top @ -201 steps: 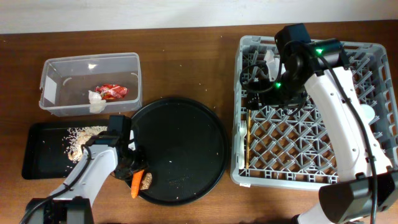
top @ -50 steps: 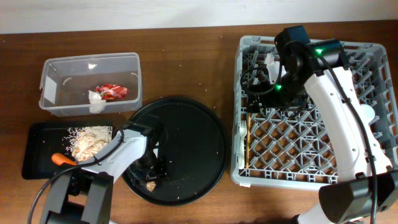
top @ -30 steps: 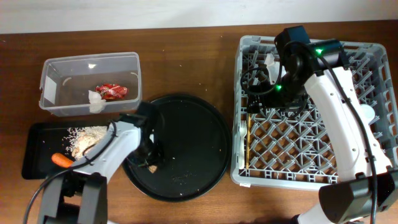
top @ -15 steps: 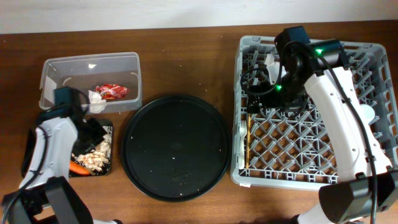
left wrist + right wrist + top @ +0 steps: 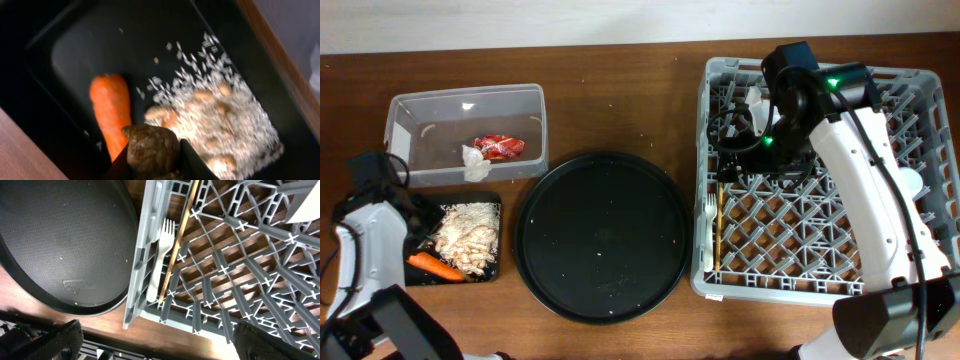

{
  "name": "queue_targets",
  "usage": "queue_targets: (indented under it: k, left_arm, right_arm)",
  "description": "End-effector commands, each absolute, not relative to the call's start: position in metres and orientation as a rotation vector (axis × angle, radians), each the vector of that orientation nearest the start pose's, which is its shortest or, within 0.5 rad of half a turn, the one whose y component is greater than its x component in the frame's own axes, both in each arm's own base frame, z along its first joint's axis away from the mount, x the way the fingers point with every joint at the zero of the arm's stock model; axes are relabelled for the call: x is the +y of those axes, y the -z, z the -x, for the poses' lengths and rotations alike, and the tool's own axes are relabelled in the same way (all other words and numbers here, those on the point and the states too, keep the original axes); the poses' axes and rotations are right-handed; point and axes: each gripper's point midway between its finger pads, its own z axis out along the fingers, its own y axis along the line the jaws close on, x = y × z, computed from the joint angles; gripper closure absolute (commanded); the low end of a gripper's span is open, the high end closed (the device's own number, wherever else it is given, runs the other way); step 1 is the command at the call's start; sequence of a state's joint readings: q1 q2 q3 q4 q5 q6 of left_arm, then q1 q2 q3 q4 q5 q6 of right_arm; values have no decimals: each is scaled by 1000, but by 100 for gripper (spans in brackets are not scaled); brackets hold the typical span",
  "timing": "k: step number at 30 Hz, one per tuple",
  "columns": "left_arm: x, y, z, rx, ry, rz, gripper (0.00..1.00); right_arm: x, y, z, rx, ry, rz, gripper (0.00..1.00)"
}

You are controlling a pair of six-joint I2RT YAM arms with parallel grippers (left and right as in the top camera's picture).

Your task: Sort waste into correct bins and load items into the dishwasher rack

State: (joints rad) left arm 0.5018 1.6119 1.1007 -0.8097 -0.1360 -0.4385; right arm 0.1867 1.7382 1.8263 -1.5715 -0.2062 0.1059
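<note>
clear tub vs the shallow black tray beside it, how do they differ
The clear tub is see-through with taller walls; the black tray is opaque and shallow. The clear tub holds a red wrapper and white tissue; the black tray holds food scraps and a carrot. Both are rectangular and similar in size.

Both arms are smooth white shells joined by black motor blocks, each rising from a dark grey base at the bottom edge. On the right arm (image 5: pixel 865 180), in the upper right of the frame, two small green lights (image 5: pixel 835 82) glow on the black joints, and thin black cables (image 5: pixel 728 125) loop beside the wrist. The left arm (image 5: pixel 360 245), at the left edge, is slimmer. The right gripper (image 5: pixel 162 339) has black, rounded, finely dimpled fingertips (image 5: pixel 57 339).
</note>
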Motion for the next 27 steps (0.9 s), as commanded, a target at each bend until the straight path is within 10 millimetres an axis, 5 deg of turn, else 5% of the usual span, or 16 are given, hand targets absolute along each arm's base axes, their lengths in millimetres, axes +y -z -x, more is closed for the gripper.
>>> queue_targets:
  k: [1,7,17,23,27]
  left_arm:
    - [196,-73,-279,2538,-247,1367,90]
    - [198,-53,-275,2586,-249,1401,90]
    - [198,-49,-275,2597,-248,1406,49]
    - [194,-49,-274,2608,-224,1408,48]
    - [166,-59,-293,2617,-45,1320,46]
  right_arm:
    - [94,-211,-311,3077,-319,130,0]
    - [94,-211,-311,3077,-319,129,0]
    - [94,-211,-310,3077,-319,129,0]
    - [94,-211,-310,3078,-319,129,0]
    - [94,-211,-311,3077,-319,129,0]
